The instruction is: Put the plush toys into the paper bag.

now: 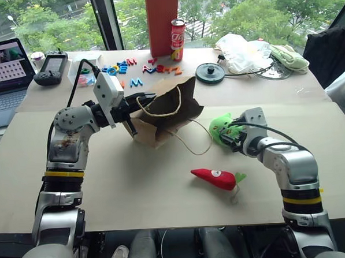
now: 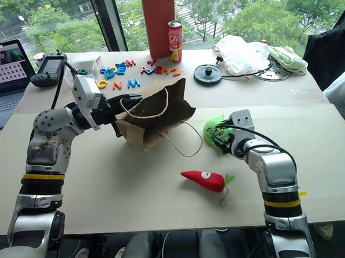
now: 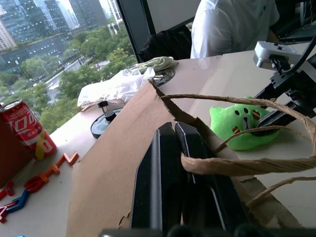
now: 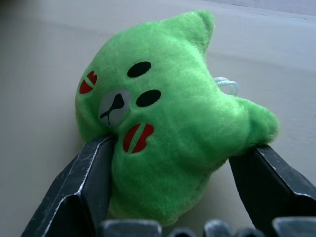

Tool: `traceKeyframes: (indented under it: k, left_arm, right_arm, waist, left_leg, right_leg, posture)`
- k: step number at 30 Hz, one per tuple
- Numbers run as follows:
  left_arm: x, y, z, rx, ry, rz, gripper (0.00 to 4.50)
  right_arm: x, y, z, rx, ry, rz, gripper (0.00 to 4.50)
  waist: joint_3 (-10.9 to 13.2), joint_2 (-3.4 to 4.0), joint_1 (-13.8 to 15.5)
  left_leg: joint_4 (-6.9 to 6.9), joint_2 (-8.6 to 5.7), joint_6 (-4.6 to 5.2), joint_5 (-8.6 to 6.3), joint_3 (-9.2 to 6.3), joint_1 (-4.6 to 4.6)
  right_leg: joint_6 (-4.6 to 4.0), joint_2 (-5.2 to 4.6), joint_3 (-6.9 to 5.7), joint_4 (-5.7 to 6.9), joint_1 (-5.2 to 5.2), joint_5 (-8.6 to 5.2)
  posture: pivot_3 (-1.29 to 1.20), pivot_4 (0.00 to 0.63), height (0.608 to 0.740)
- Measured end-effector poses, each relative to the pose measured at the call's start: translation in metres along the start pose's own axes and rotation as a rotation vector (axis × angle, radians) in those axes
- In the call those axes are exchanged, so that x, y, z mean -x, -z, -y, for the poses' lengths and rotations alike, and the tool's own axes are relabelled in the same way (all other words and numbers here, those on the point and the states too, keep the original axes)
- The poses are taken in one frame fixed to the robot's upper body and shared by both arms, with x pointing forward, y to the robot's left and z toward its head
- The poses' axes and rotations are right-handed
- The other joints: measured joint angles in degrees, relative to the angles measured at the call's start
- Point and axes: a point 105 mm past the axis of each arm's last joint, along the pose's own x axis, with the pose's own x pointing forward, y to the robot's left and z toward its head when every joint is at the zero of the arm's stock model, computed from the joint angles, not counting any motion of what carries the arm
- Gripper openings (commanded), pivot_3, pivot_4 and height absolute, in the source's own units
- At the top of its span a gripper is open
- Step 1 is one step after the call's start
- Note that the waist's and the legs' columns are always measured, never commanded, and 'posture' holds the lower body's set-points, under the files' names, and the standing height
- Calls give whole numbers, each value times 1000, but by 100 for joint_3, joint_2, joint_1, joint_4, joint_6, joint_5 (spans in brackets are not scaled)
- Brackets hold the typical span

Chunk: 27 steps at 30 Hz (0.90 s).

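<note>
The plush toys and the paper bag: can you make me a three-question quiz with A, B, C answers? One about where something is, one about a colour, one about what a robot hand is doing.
1. Where is the red plush toy?
A. Lying on the table, outside the bag
B. Inside the bag
C. On the laptop

2. What colour is the toy between the right end effector's fingers?
A. Blue
B. Bright green
C. Yellow

3. What is the left end effector doing?
A. Hanging open above the table
B. Holding the can
C. Pinching the paper bag's edge shut

Answers:
1. A, it lies on the table in front of the bag, near the right arm.
2. B, the green plush toy sits between the two black fingers, which stand at its sides.
3. C, its fingers are closed on the brown paper rim.
</note>
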Motion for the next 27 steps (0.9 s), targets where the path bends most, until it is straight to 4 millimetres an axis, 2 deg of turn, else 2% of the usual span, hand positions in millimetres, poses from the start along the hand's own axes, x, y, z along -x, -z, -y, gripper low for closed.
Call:
traceKeyframes:
  k: [3,11,14,16,18,22,27]
  left_arm:
    - [0,0,0,0,-1,0,0]
    - [0,0,0,-5,-2,2,0]
    - [0,0,-1,-6,-2,3,0]
    - [1,2,-1,0,-4,0,0]
    - [1,3,-1,2,-4,-1,0]
    - [1,3,-1,3,-4,-1,0]
    - [-2,3,1,9,0,8,0]
  right_arm:
    - [1,-4,-5,-22,-20,25,1365]
    - [12,-16,5,-133,-25,95,1365]
    - [23,-36,8,-149,-35,161,1365]
    - [36,-56,5,-133,-65,220,1365]
    - [44,-66,0,-121,-96,245,1365]
    - [62,-80,-17,-52,-184,246,1365]
    - [62,-79,-61,19,-329,177,1365]
  waist:
    - [0,0,-1]
    - [1,1,10]
    - [1,2,9]
    - [1,2,8]
    - [2,2,5]
    - [1,2,8]
    - [1,2,-2]
  left_leg:
    - [0,0,0,0,-2,-1]
    - [-1,-1,0,0,-2,-3]
    - [-1,0,0,0,-5,-3]
    - [-3,1,0,0,-7,-3]
    - [-3,2,0,0,-9,-3]
    - [-4,1,0,0,-13,-3]
    - [-3,2,0,0,-17,-3]
  right_leg:
    - [0,0,0,0,-1,0]
    - [0,-2,0,-2,-2,0]
    - [0,-2,1,-1,-4,0]
    - [0,0,1,-1,-4,0]
    - [0,1,1,-1,-5,0]
    - [0,0,1,-2,-4,0]
    - [0,2,3,-1,-5,0]
  posture:
    - [0,150,739]
    - [0,150,739]
    - [0,150,739]
    - [0,150,739]
    - [0,150,739]
    - [0,150,739]
    - [0,150,739]
